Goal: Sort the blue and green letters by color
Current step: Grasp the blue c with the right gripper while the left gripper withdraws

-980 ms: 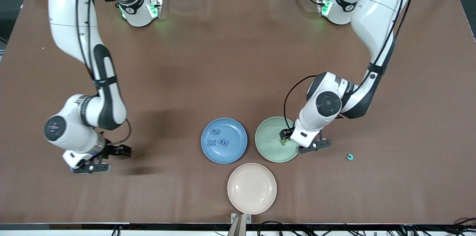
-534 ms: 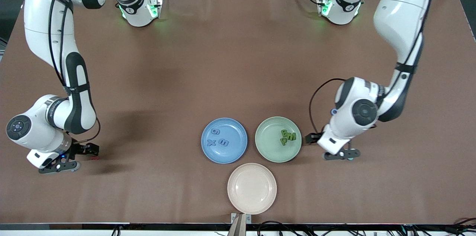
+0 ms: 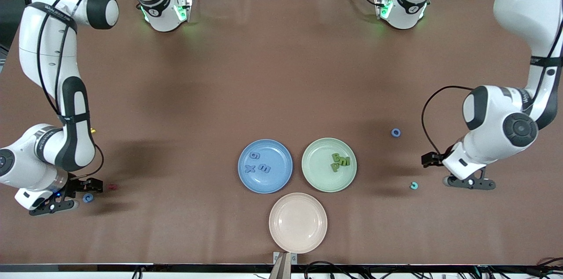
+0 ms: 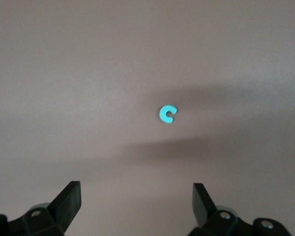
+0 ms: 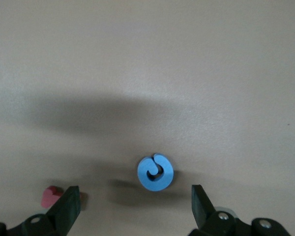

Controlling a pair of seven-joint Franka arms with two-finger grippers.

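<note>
Three blue letters [image 3: 264, 167] lie in the blue plate [image 3: 278, 155], and three green letters [image 3: 341, 161] lie in the green plate [image 3: 316, 170]. A round blue letter [image 3: 88, 198] [image 5: 155, 172] lies on the table just ahead of my open right gripper [image 3: 69, 196] [image 5: 135, 199], outside its fingers. My open left gripper [image 3: 449, 172] [image 4: 136, 196] hangs over the table beside a turquoise C-shaped letter [image 3: 413, 185] [image 4: 167, 114], toward the left arm's end. A blue ring-shaped letter [image 3: 396, 132] lies farther from the front camera than the C.
An empty pink plate [image 3: 297, 222] sits nearest the front camera, between the two other plates. A small dark red letter [image 3: 112, 187] [image 5: 51, 196] lies beside the right gripper. A tiny yellow piece [image 3: 92, 130] shows by the right arm's forearm.
The left gripper opened over the green plate, left a green letter there and swung toward the left arm's end. The right arm moved toward its own end, uncovering the blue letter.
</note>
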